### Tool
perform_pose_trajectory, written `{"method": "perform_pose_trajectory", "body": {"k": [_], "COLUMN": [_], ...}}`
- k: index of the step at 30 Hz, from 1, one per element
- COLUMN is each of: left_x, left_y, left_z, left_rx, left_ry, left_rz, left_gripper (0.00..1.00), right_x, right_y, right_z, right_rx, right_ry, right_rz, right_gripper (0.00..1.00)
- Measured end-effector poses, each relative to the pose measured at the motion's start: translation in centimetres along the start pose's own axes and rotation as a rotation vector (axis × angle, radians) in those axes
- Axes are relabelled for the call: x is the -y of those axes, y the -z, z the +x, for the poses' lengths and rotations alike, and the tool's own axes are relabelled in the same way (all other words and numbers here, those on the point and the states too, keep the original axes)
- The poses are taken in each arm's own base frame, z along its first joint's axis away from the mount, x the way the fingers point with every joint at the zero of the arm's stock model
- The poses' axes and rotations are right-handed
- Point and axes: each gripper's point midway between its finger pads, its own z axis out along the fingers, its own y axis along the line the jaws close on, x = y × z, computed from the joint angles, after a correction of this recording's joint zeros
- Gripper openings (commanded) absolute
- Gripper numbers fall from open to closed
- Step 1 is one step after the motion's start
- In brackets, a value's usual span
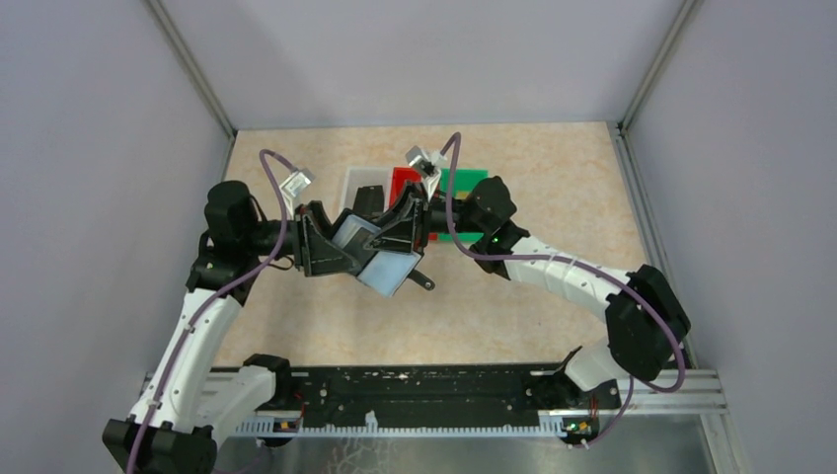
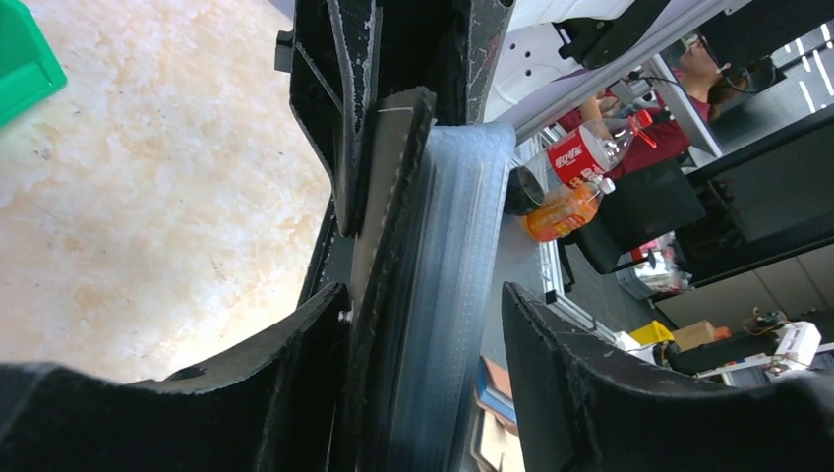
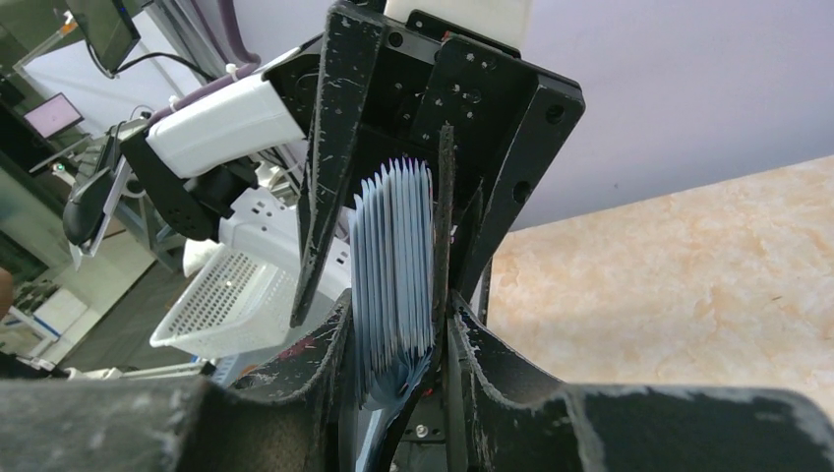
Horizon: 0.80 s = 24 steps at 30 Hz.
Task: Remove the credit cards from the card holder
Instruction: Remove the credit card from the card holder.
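The card holder (image 1: pixel 387 269) hangs in mid-air between the two arms, over the middle of the bench (image 1: pixel 553 197) and just near of the white bin (image 1: pixel 357 183), red bin (image 1: pixel 403 178) and green bin (image 1: pixel 469 183). It is lifted clear, most likely so that both claws can reach its edges and the contents can slide out freely. The right claw (image 3: pixel 398 310) is pinched narrow on the holder, its fingers pressing the black cover and the fanned stack of pale clear sleeves (image 3: pixel 393 256) from both sides. This appears to be the anchoring grip. The left claw (image 2: pixel 423 295) comes from the left and straddles the same stack. One finger (image 2: pixel 266 383) lies against the black cover, while the other (image 2: pixel 590 393) stands apart from the sleeves, so this claw is part-open and not clamped. The strap tab (image 1: pixel 424 282) dangles on the near right side. The credit cards cannot be made out, because the sleeves show edge-on in both wrist views and no card face is visible. By my judgement none has left the holder. The left claw seems set to take hold of the holder itself, cover and sleeves together, so the right one can let go.
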Motion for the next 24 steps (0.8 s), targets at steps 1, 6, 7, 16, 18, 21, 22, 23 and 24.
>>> {"method": "perform_pose_trajectory", "body": {"k": [1, 6, 7, 16, 18, 21, 22, 23, 24], "left_x": [-0.1, -0.3, -0.5, -2.6, -3.4, -4.7, -5.1, -5.6, -6.0], "left_y": [0.0, -0.1, -0.1, -0.1, -0.1, 0.1, 0.2, 0.2, 0.3], "left_z": [0.0, -0.3, -0.5, -1.1, -1.1, -1.0, -0.9, -0.8, -0.8], "left_rx": [0.002, 0.015, 0.026, 0.052, 0.054, 0.052, 0.049, 0.045, 0.042], "left_ry": [0.007, 0.018, -0.002, 0.076, 0.085, 0.101, 0.108, 0.117, 0.129], "left_rz": [0.001, -0.002, -0.012, -0.127, -0.166, -0.224, -0.24, -0.254, -0.27], "left_gripper": [0.57, 0.14, 0.11, 0.0, 0.0, 0.01, 0.02, 0.03, 0.03], "right_x": [0.0, -0.1, 0.1, 2.8, 2.8, 0.5, -0.6, -1.8, -2.6], "right_y": [0.0, -0.1, 0.0, 2.5, 4.2, 5.4, 5.7, 5.8, 5.9], "right_z": [0.0, -0.2, -0.2, -3.2, -5.2, -7.9, -8.6, -9.2, -9.5], "right_rx": [0.001, 0.014, 0.019, 0.171, 0.24, 0.31, 0.326, 0.339, 0.347], "right_ry": [-0.004, -0.032, -0.051, -0.1, -0.086, -0.043, -0.032, -0.02, -0.018], "right_rz": [-0.001, -0.002, 0.009, 0.191, 0.261, 0.282, 0.274, 0.257, 0.242], "right_gripper": [0.02, 0.15, 0.23, 0.6, 0.6, 0.6, 0.59, 0.59, 0.58]}}
